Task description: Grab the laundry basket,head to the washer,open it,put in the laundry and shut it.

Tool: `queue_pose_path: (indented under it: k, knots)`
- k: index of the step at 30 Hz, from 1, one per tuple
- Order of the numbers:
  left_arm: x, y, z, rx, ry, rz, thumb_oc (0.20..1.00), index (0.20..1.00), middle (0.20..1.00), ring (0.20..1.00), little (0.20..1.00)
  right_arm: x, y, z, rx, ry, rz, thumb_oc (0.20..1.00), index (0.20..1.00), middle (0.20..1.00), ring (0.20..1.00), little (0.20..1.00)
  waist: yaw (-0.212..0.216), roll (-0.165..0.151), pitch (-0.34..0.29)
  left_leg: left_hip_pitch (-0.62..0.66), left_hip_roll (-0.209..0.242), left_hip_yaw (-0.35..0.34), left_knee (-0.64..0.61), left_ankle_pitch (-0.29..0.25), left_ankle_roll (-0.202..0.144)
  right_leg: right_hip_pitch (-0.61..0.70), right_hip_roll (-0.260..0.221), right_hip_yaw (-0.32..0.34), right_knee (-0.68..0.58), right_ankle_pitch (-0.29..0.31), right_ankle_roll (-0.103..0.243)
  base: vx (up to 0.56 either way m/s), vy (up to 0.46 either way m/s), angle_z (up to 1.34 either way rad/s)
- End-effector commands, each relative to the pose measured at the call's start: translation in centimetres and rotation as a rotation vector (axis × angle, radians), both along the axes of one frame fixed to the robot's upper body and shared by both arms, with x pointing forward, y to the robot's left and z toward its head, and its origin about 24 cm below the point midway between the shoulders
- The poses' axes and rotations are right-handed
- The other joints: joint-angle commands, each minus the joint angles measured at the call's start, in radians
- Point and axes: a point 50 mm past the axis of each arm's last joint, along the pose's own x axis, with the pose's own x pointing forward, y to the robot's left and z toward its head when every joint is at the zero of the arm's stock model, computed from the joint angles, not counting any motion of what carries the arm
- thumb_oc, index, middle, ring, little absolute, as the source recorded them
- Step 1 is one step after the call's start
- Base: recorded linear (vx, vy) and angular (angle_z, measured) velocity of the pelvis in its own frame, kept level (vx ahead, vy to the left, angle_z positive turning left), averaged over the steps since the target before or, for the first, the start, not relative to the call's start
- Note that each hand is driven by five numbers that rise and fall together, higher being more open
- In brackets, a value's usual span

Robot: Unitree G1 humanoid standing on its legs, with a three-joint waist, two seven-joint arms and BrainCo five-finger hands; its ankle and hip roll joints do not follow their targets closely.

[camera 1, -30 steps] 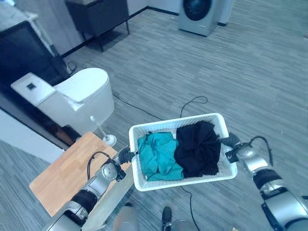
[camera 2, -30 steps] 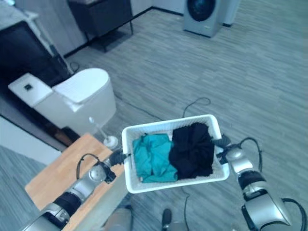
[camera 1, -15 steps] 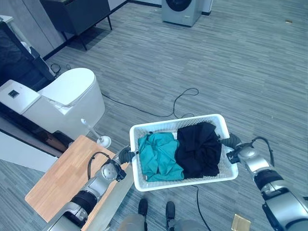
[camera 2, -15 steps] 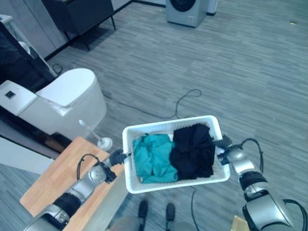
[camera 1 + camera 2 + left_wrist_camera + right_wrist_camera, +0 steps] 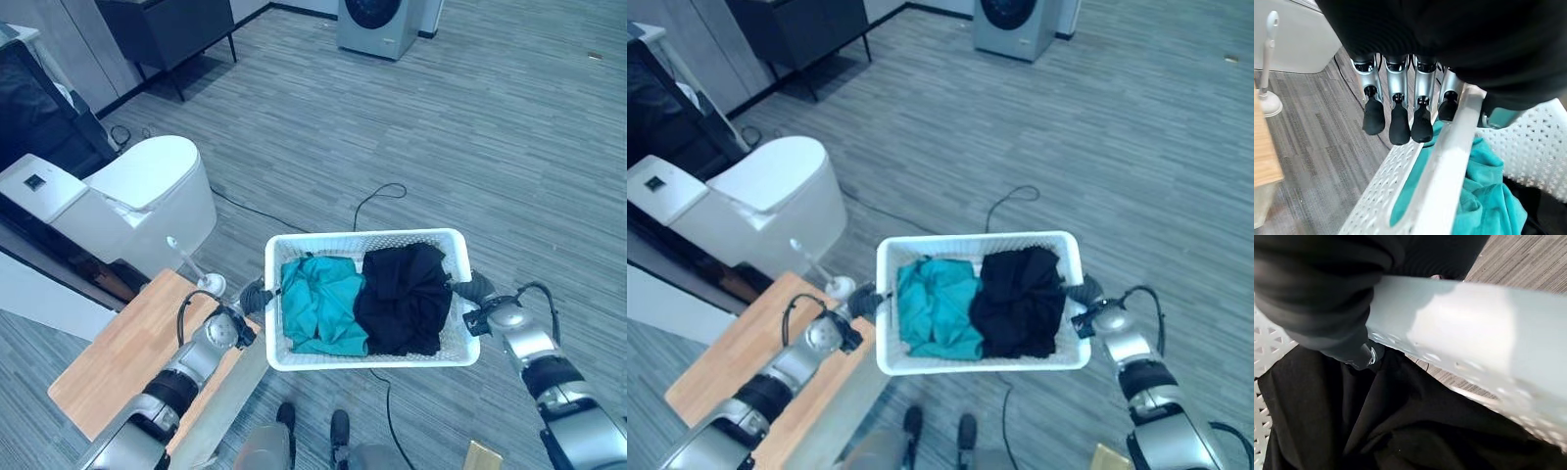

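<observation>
A white laundry basket [image 5: 372, 360] hangs in front of me, carried between both hands above the floor. Inside it a teal cloth [image 5: 318, 304] lies on the left and a black cloth [image 5: 404, 299] on the right. My left hand [image 5: 253, 297] grips the basket's left end; in the left wrist view its fingers [image 5: 1400, 127] curl under the rim [image 5: 1449, 161]. My right hand [image 5: 477, 287] holds the right end, with the rim [image 5: 1459, 338] across it and the black cloth [image 5: 1352, 421] just past it. The washer [image 5: 377, 24] stands far ahead at the top.
A white toilet [image 5: 147, 196] with a brush [image 5: 191, 269] beside it stands to the left. A wooden table [image 5: 122, 357] sits under my left arm. A dark cabinet [image 5: 171, 29] is at the far left. Grey plank floor stretches toward the washer.
The whole view has shifted as I move. The basket stays held between both hands and now sits squarer and a little higher in the picture.
</observation>
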Motion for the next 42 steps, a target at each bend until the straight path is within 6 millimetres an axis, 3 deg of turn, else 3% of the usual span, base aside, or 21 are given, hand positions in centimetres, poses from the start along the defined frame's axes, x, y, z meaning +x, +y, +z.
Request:
queue_pose_path:
  k: [1,3,6,9,10,11,13,15,16,17,19,22,25,27,28,30,33,34,38,39,42]
  knots:
    - [1.9,1.5,2.5,0.001,-0.103,0.093,0.2,0.2,0.2,0.2,0.2,-0.6,-2.9,4.3,0.028,-0.199,-0.015,0.2,0.2,0.2,0.2,0.2,-0.007,-0.003,-0.073,-0.077,0.049,0.046,0.019,-0.016,0.031,0.089,-0.038,0.022,0.054,-0.134,0.125,0.14,-0.088,0.2]
    - [2.4,0.7,3.0,0.011,-0.117,0.061,0.2,0.2,0.2,0.2,0.2,-0.6,-2.9,4.2,0.031,-0.203,-0.02,0.2,0.2,0.2,0.2,0.2,0.002,-0.003,-0.077,-0.098,0.006,0.054,-0.092,-0.032,0.04,0.096,-0.036,0.017,0.039,-0.144,0.134,0.21,-0.039,0.63]
    - [2.9,0.2,2.7,0.03,-0.103,0.052,0.2,0.2,0.2,0.2,0.2,0.1,-1.8,3.1,0.064,-0.182,-0.032,0.2,0.2,0.2,0.2,0.2,0.043,-0.001,-0.08,-0.152,-0.03,0.089,-0.237,0.039,0.036,0.141,-0.01,0.036,0.037,-0.183,0.141,0.41,-0.02,0.08]
    - [2.6,1.3,2.1,0.056,-0.082,0.079,0.2,0.2,0.2,0.2,0.2,0.6,1.2,1.0,0.128,-0.137,0.016,0.2,0.2,0.2,0.2,0.2,0.103,-0.032,-0.125,-0.081,-0.068,0.066,-0.28,0.001,0.104,0.165,-0.017,0.064,0.163,-0.217,0.161,0.6,0.083,-0.56]
    - [2.4,1.7,2.0,0.062,-0.081,0.084,0.2,0.2,0.2,0.2,0.2,0.7,1.8,0.6,0.143,-0.13,0.026,0.2,0.2,0.2,0.2,0.2,0.111,-0.044,-0.128,-0.057,-0.071,0.079,-0.283,-0.016,0.118,0.15,-0.025,0.064,0.228,-0.186,0.188,0.58,0.125,-1.01]
    - [1.8,2.4,1.2,0.064,-0.053,0.1,0.2,0.2,0.2,0.2,0.2,0.5,2.7,-0.4,0.154,-0.093,0.043,0.2,0.2,0.2,0.2,0.2,0.111,-0.063,-0.132,-0.001,-0.08,0.113,-0.28,-0.063,0.151,0.083,-0.051,0.059,0.416,-0.056,0.275,0.51,0.121,-0.97]
    - [0.8,3.4,0.2,0.068,-0.021,0.124,0.2,0.2,0.2,0.2,0.2,0.4,2.7,-0.7,0.149,-0.075,0.054,0.2,0.2,0.2,0.2,0.2,0.076,-0.04,-0.14,0.072,-0.065,0.12,-0.301,-0.098,0.175,0.001,-0.052,0.062,0.591,0.058,0.338,0.64,0.159,-0.59]
    - [0.4,4.2,-0.2,0.062,-0.01,0.15,0.2,0.2,0.2,0.2,0.2,0.3,2.2,-0.4,0.137,-0.083,0.043,0.2,0.2,0.2,0.2,0.2,0.047,0.011,-0.13,0.161,-0.051,0.075,-0.344,-0.11,0.182,-0.162,-0.068,0.055,0.612,0.001,0.276,0.53,0.128,0.15]
    - [0.4,4.1,-0.2,0.061,-0.009,0.15,0.2,0.2,0.2,0.2,0.2,0.3,2.1,-0.4,0.136,-0.082,0.043,0.2,0.2,0.2,0.2,0.2,0.041,0.007,-0.129,0.165,-0.058,0.07,-0.346,-0.112,0.182,-0.161,-0.075,0.05,0.623,-0.011,0.276,0.46,-0.017,0.43]
    - [0.3,4.0,-0.3,0.061,-0.002,0.139,0.2,0.2,0.2,0.2,0.2,-0.3,1.1,-0.3,0.133,-0.083,0.012,0.2,0.2,0.2,0.2,0.2,-0.008,0.027,-0.114,0.225,-0.064,0.014,-0.35,-0.139,0.168,-0.235,-0.066,0.08,0.552,-0.061,0.247,0.62,-0.119,0.54]
    - [0.5,3.5,-0.4,0.069,0.001,0.132,0.2,0.2,0.2,0.2,0.2,-0.7,0.6,-0.2,0.135,-0.094,0.002,0.2,0.2,0.2,0.2,0.2,-0.06,0.025,-0.106,0.307,-0.073,-0.039,-0.348,-0.217,0.145,-0.303,-0.124,0.097,0.303,-0.024,0.256,0.83,-0.178,1.28]
    - [0.4,3.7,-0.9,0.104,0.013,0.146,0.2,0.2,0.2,0.2,0.2,-1.3,0.8,-0.6,0.133,-0.081,0.021,0.2,0.2,0.2,0.2,0.2,-0.102,0.017,-0.121,0.478,-0.053,-0.06,-0.352,-0.321,0.104,-0.353,-0.201,-0.064,0.021,0.102,0.308,0.79,-0.18,1.45]
    - [0.5,3.3,-0.8,0.12,0.008,0.125,0.2,0.2,0.2,0.2,0.2,-1.8,0.4,-0.7,0.121,-0.072,0.025,0.2,0.2,0.2,0.2,0.2,-0.124,0.005,-0.164,0.545,-0.026,-0.063,-0.327,-0.335,0.076,-0.316,-0.193,-0.065,0.036,0.152,0.301,0.65,-0.214,0.41]
    - [0.8,2.5,-0.6,0.1,-0.004,0.105,0.2,0.2,0.2,0.2,0.2,-2.2,-0.1,-0.4,0.124,-0.085,0.012,0.2,0.2,0.2,0.2,0.2,-0.149,0.016,-0.183,0.51,0.023,-0.043,-0.175,-0.22,0.025,-0.284,-0.164,-0.036,0.072,0.156,0.269,0.56,-0.239,0.41]
    - [0.7,2.5,-0.6,0.101,-0.003,0.106,0.2,0.2,0.2,0.2,0.2,-2.2,-0.1,-0.5,0.124,-0.084,0.012,0.2,0.2,0.2,0.2,0.2,-0.149,0.022,-0.186,0.51,0.029,-0.043,-0.172,-0.227,0.026,-0.284,-0.159,-0.038,0.073,0.15,0.271,0.39,-0.189,0.37]
    - [0.9,2.3,-0.2,0.073,-0.015,0.111,0.2,0.2,0.2,0.2,0.2,-2.7,0.1,-0.6,0.161,-0.103,0.002,0.2,0.2,0.2,0.2,0.2,-0.125,-0.004,-0.167,0.328,0.038,-0.048,0.249,-0.002,0.024,-0.203,-0.126,-0.016,0.114,0.092,0.191,0.51,-0.333,0.45]
    - [1.0,2.1,0.2,0.049,-0.025,0.109,0.2,0.2,0.2,0.2,0.2,-2.5,0.0,-0.1,0.153,-0.127,-0.003,0.2,0.2,0.2,0.2,0.2,-0.101,-0.02,-0.142,0.191,0.033,-0.057,0.422,0.007,0.052,-0.146,-0.1,0.002,0.106,0.062,0.159,0.35,-0.269,-0.14]
    - [1.1,1.6,0.5,0.026,-0.031,0.097,0.2,0.2,0.2,0.2,0.2,-2.2,0.0,0.0,0.153,-0.135,-0.022,0.2,0.2,0.2,0.2,0.2,-0.066,-0.038,-0.122,0.069,0.053,-0.019,0.392,-0.043,0.075,-0.086,-0.092,0.016,0.085,0.033,0.153,0.27,-0.151,-0.37]
    - [1.2,1.2,1.0,0.009,-0.043,0.077,0.2,0.2,0.2,0.2,0.2,-1.9,0.1,-0.3,0.135,-0.118,-0.024,0.2,0.2,0.2,0.2,0.2,-0.012,-0.035,-0.113,-0.027,0.045,-0.002,0.138,-0.044,0.071,-0.027,-0.065,0.046,0.094,-0.032,0.153,0.47,-0.052,-0.28]
    - [1.5,1.1,1.5,0.019,-0.064,0.062,0.2,0.2,0.2,0.2,0.2,-1.8,0.2,-0.3,0.116,-0.113,-0.021,0.2,0.2,0.2,0.2,0.2,0.014,-0.009,-0.116,-0.044,0.056,-0.033,-0.123,-0.018,0.051,0.014,-0.03,0.065,0.104,-0.076,0.154,0.37,0.037,-0.63]
    - [1.6,1.0,1.7,0.022,-0.069,0.058,0.2,0.2,0.2,0.2,0.2,-1.5,0.3,-0.5,0.102,-0.11,-0.026,0.2,0.2,0.2,0.2,0.2,0.042,-0.004,-0.108,-0.025,0.063,-0.077,-0.349,0.045,0.036,0.071,-0.016,0.1,0.115,-0.127,0.148,0.58,0.056,-0.68]
